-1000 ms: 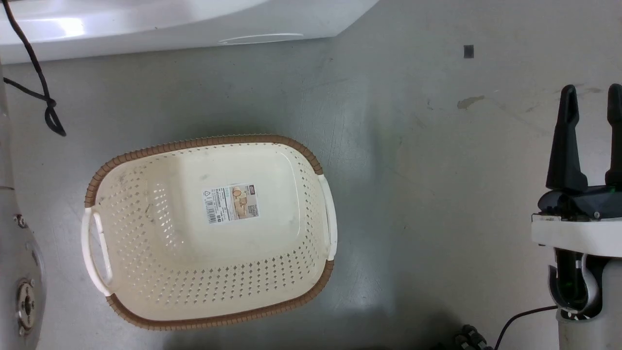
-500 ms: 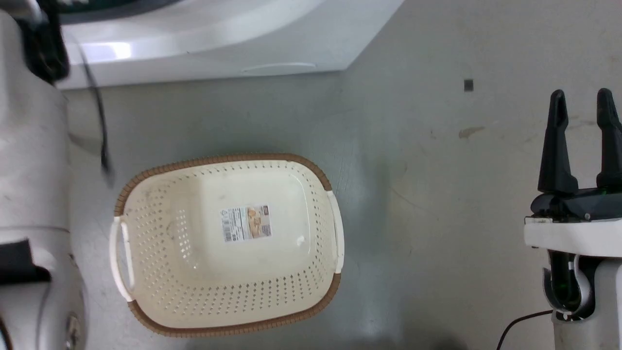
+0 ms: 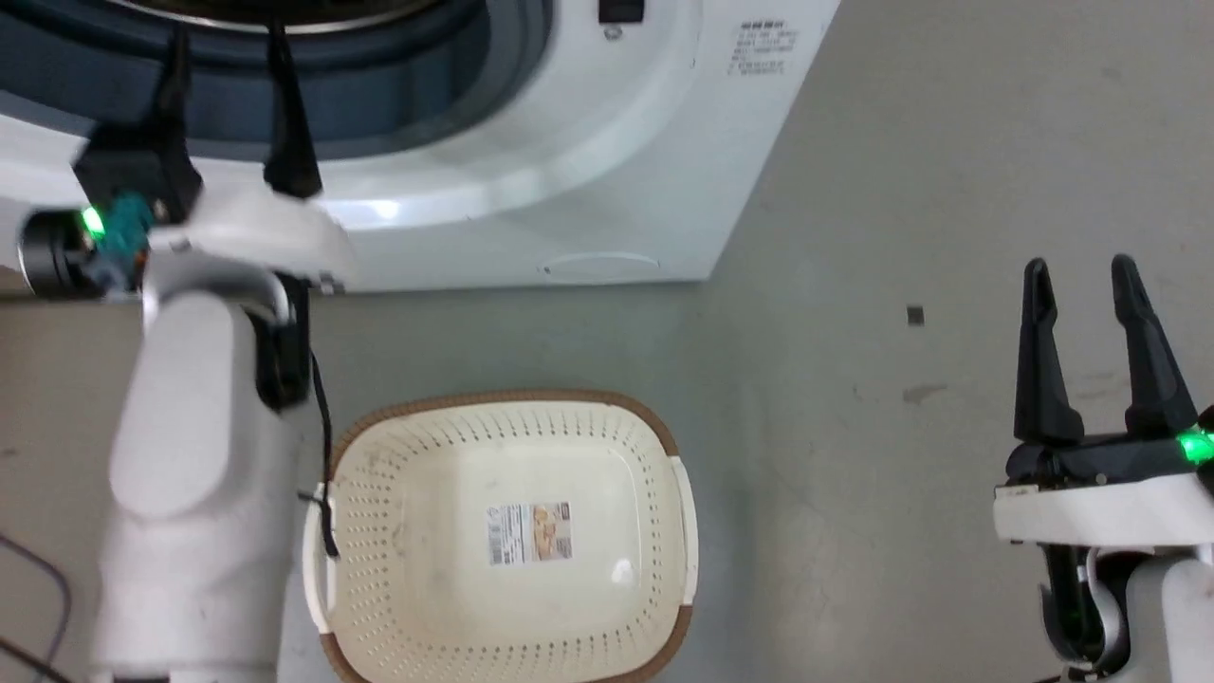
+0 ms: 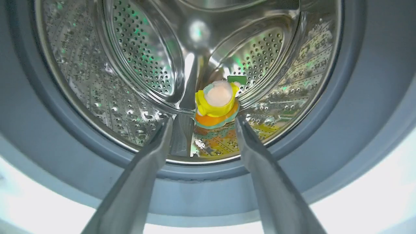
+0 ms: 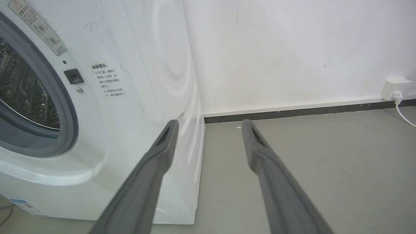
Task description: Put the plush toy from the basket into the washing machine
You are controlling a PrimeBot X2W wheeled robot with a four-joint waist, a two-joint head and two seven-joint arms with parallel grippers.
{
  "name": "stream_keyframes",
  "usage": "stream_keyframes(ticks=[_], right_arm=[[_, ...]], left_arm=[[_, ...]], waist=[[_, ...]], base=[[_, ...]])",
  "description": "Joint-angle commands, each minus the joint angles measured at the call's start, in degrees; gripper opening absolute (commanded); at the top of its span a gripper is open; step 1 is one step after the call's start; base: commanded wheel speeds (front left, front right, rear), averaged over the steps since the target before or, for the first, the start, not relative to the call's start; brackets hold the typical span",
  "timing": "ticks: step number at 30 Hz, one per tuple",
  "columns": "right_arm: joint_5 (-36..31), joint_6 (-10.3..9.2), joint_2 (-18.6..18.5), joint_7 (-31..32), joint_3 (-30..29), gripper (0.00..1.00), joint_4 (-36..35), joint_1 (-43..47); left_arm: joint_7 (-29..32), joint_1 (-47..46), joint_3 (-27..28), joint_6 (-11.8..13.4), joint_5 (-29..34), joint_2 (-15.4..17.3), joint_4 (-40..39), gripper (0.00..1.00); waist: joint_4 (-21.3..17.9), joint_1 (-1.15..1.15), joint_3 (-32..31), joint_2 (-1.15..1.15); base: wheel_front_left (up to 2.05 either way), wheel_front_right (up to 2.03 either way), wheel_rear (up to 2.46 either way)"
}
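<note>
The plush toy (image 4: 217,104) lies deep inside the shiny perforated drum (image 4: 130,65) of the washing machine (image 3: 588,161), orange bun down and yellow body up, apart from any finger. My left gripper (image 3: 228,47) stands open at the grey-gasketed porthole, with nothing between its fingers; the left wrist view looks along the left gripper (image 4: 203,122) into the drum. The cream basket (image 3: 503,536) with its brown rim sits on the floor below the washer, holding nothing but its label. My right gripper (image 3: 1081,275) is open at the right, over bare floor; in its own view the right gripper (image 5: 209,125) points past the washing machine (image 5: 113,113).
A black cable (image 3: 321,446) hangs from my left arm down to the basket's left rim. A white wall with a dark skirting (image 5: 292,113) runs behind the washer, with a socket and white cord (image 5: 395,89) at its right end. Grey floor (image 3: 873,427) spreads between basket and right gripper.
The head camera has tilted up, so the basket sits lower in the picture and the washer's porthole has come into it. My left arm and gripper now show at the porthole.
</note>
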Motion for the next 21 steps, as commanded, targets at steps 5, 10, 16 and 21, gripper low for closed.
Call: stream_keyframes(ticks=[5,10,16,21], right_arm=[[-1.3,-0.04,0.0,-0.3,-0.1,1.00,0.5,2.9],[-2.3,-0.04,0.0,-0.3,-0.1,1.00,0.8,6.1],[-2.6,-0.04,0.0,-0.3,-0.1,1.00,1.4,9.6],[-2.6,-0.04,0.0,-0.3,0.5,1.00,1.7,12.2]], left_arm=[[-0.3,9.6,0.8,-0.5,1.2,-1.1,-6.2,1.00],[-0.3,19.2,1.0,-1.1,2.2,-2.8,-11.8,1.00],[-0.3,28.5,-0.1,-1.1,4.1,-4.2,-15.6,1.00],[-0.3,34.6,-0.8,0.3,6.4,-4.2,-17.2,1.00]], waist=[[2.3,0.00,-7.4,0.00],[3.4,0.00,-12.7,0.00],[4.1,0.00,-18.2,0.00],[3.8,0.00,-21.8,0.00]], base=[[0.00,0.00,0.00],[0.00,0.00,0.00],[0.00,0.00,0.00],[0.00,0.00,0.00]])
